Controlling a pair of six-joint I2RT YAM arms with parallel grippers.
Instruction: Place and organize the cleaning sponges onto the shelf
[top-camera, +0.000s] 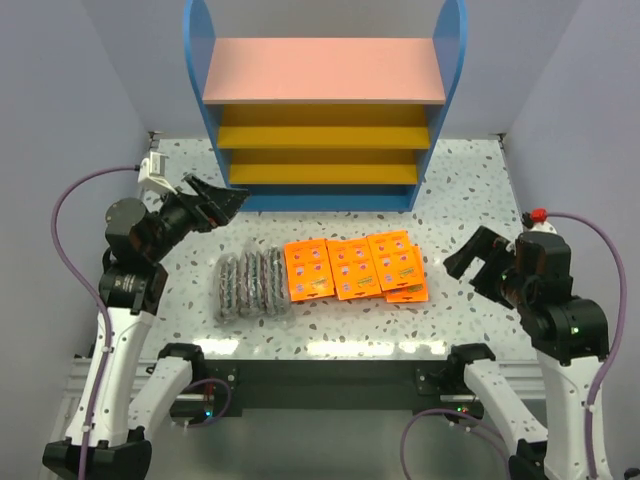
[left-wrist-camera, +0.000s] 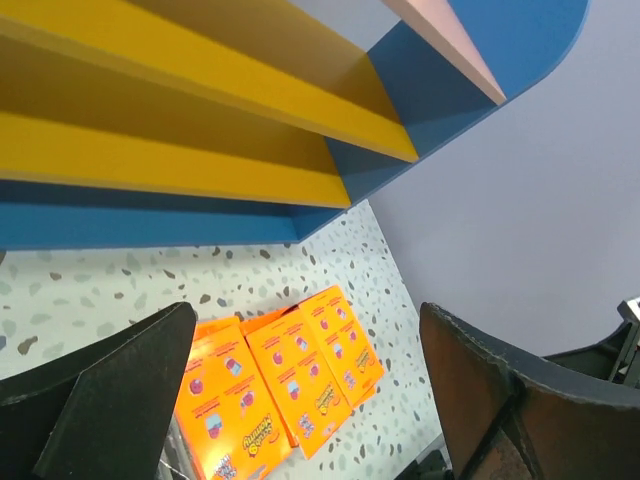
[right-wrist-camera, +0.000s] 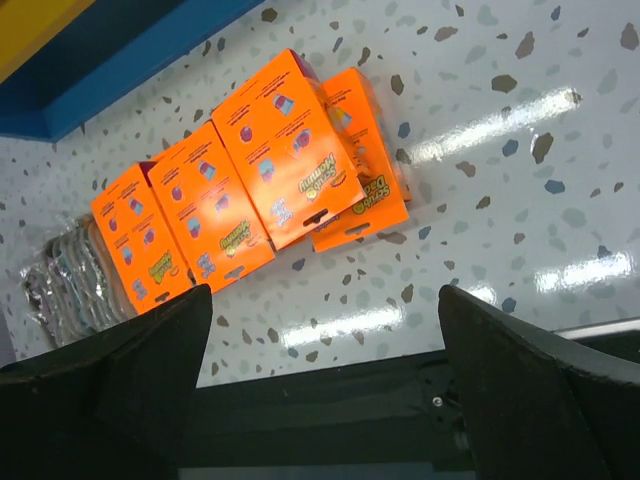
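Both empty and wide open, the left gripper (top-camera: 228, 205) and right gripper (top-camera: 472, 268) are flanking the goods, likely for easy reach. Flat bright-orange packets (top-camera: 355, 265) and clear bags of grey pads (top-camera: 250, 283) are lying before the blue-sided shelf (top-camera: 325, 70).

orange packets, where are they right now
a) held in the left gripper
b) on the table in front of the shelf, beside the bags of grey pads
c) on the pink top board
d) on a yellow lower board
B: the top external view shows the orange packets lying flat on the speckled table in front of the shelf, just to the right of the bags of grey scrub pads.
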